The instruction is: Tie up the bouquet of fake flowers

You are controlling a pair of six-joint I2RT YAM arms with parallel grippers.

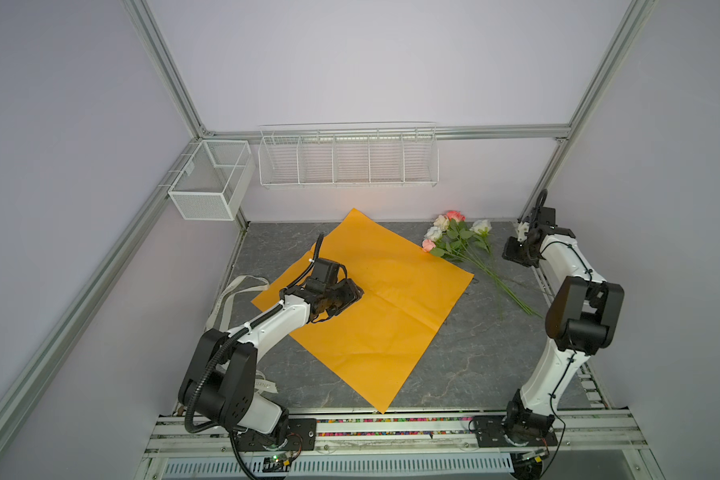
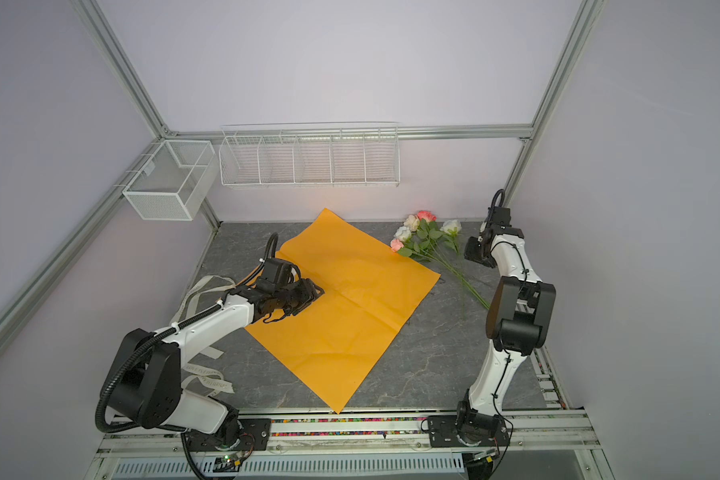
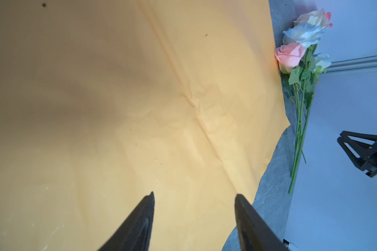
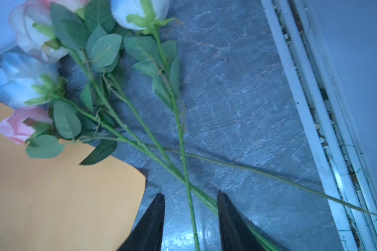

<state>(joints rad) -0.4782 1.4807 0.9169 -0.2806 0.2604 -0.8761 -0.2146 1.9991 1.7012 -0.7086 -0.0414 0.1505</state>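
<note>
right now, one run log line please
orange paper: flat on table | fake flowers: loose at its edge | ribbon: untied | left gripper: open over paper | right gripper: open over stems

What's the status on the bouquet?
Left jaws open, empty, above flat orange paper. Right jaws open near stems of fake flowers, nothing gripped. Flowers loose on table, unwrapped, untied. Ribbon lies left, partly hidden by left arm.

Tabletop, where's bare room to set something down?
Bare tabletop between the orange paper and the right arm, near side; also the far-left corner behind the paper. Crowded: fake flowers by the right gripper, ribbon at left.
</note>
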